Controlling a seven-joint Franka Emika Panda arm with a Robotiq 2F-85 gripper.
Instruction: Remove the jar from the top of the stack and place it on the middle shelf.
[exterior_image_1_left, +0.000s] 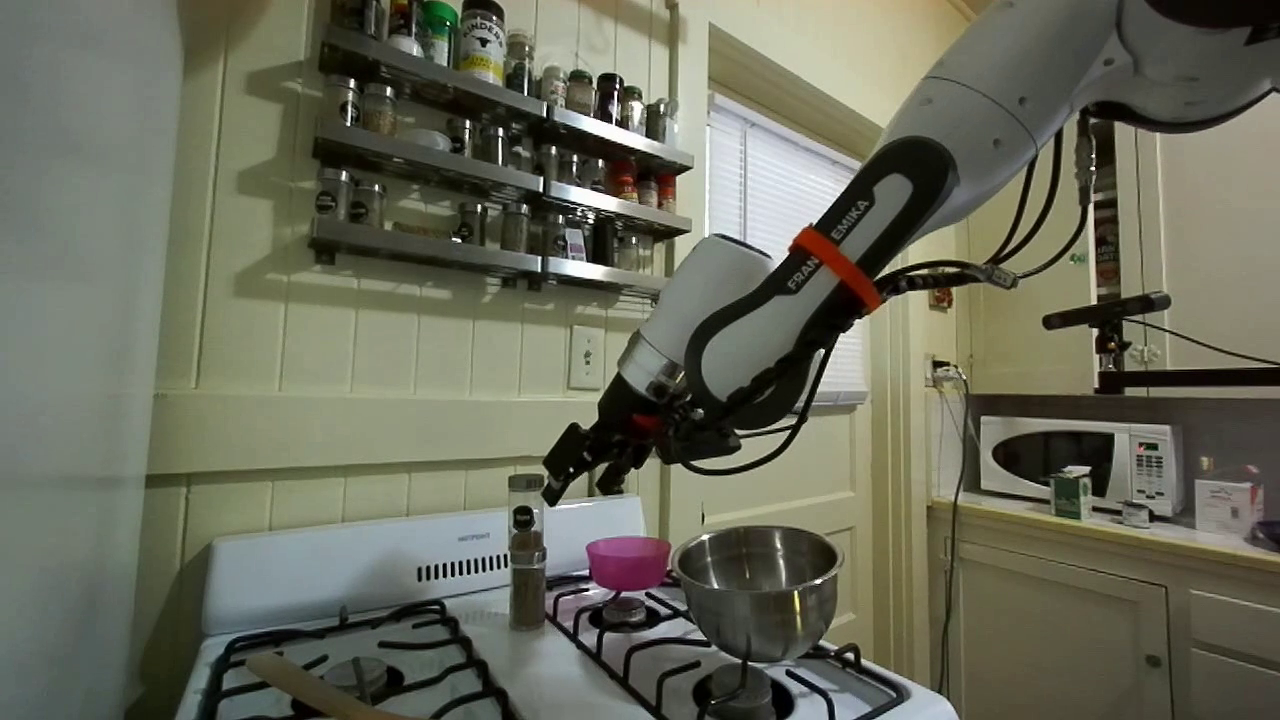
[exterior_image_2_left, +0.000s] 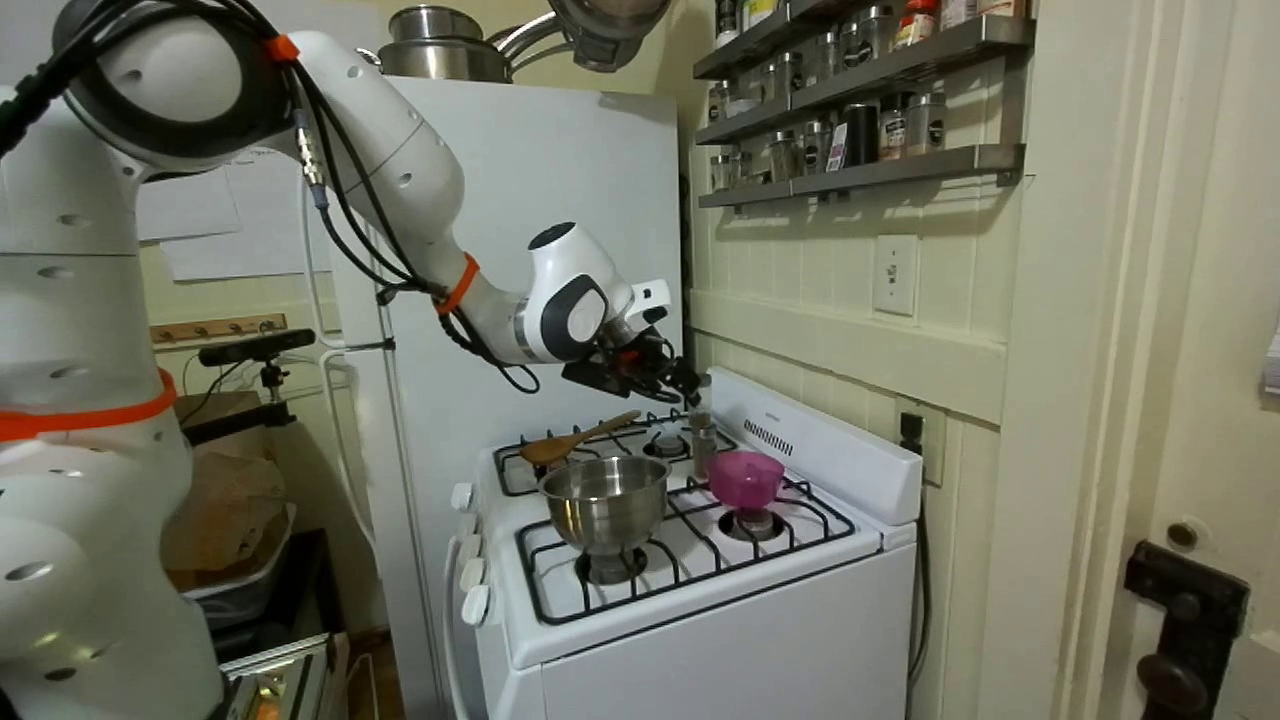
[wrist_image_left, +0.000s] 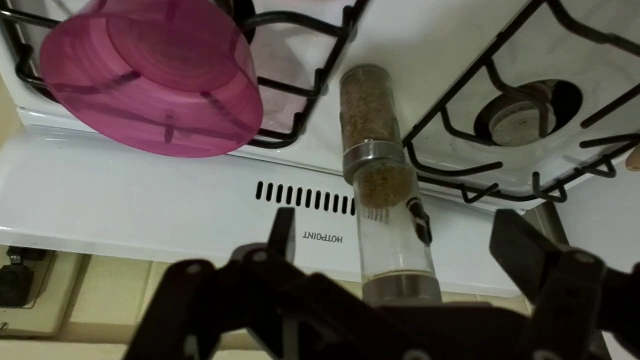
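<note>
Jar (wrist_image_left: 395, 240) tops stack (exterior_image_1_left: 528, 557) of two; one gripper (exterior_image_1_left: 582, 487), spread wide; one pink bowl (exterior_image_1_left: 628, 565) near

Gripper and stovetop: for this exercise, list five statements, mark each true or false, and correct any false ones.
1. The upper jar stands on the lower jar. True.
2. The upper jar is full to the top. False: its upper part looks clear.
3. The gripper stands open. True.
4. The pink bowl sits nearer the back panel than the steel bowl. True.
5. The wooden spoon lies in the steel bowl. False: the wooden spoon lies elsewhere on the stove.
</note>
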